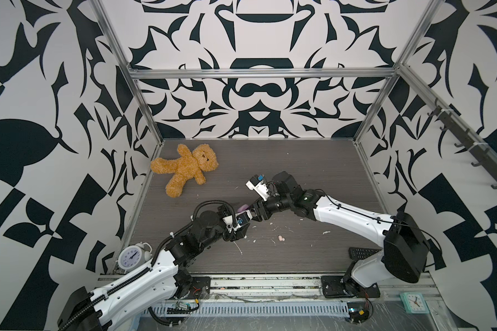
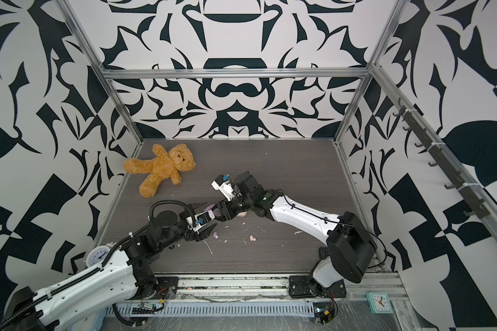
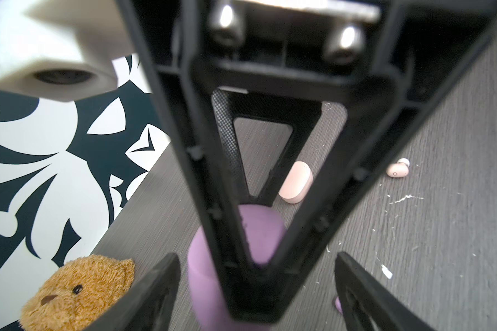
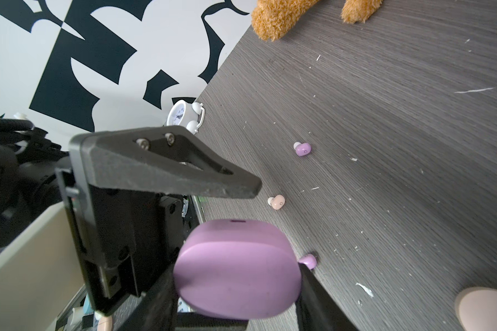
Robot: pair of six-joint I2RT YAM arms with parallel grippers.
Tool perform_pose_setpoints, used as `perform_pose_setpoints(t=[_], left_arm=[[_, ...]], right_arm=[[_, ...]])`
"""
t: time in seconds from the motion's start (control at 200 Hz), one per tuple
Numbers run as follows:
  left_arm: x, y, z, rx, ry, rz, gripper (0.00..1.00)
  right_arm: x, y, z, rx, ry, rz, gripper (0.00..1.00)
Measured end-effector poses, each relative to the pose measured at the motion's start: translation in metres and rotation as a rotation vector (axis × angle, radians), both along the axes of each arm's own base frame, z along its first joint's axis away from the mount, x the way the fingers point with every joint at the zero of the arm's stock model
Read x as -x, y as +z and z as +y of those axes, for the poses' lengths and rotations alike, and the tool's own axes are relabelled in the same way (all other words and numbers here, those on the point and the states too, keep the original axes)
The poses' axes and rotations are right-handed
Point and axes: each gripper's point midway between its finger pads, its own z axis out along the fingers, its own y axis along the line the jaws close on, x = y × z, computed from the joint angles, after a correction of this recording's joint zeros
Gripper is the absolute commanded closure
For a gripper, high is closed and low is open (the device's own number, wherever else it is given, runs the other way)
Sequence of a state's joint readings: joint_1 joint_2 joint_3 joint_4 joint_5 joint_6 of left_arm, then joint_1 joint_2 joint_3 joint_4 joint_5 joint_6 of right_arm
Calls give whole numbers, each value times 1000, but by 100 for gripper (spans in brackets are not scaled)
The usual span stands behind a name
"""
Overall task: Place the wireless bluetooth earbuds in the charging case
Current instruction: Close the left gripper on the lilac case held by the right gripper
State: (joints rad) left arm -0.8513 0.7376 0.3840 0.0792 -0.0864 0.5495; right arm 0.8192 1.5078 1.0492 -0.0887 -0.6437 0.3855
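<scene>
Snugly in pinch of right hand [image 4: 237,289], smooth oval lilac case [image 4: 236,263]; left hand [image 3: 256,258] spread.

Soft even light is falling on the counter [image 1: 313,172], shadows looking faint. Top views are bowing at the edges; close stuff is blurring in wrist views.

A robotics lab cell, I'm thinking: aluminium frame [image 1: 258,74] and patterned panels [image 1: 258,111] are enclosing the grey table [image 1: 299,160].
</scene>
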Motion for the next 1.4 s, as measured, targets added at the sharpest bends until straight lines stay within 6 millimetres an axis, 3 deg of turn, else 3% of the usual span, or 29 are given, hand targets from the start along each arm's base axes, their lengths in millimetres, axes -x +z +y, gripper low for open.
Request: perform_pose_setpoints(t=[0.15, 0.18, 0.665, 1.4], left_arm=[[0, 0, 0, 0, 0, -1, 14], [0, 0, 0, 0, 0, -1, 19], [-1, 0, 1, -6, 4, -9, 30], [-4, 4, 3, -12, 15, -35, 40]], right_arm=[[1, 0, 0, -4, 4, 0, 100], [1, 0, 0, -4, 4, 1, 100], [3, 0, 0, -6, 13, 8, 100], [7, 1, 3, -16, 31, 8, 100]])
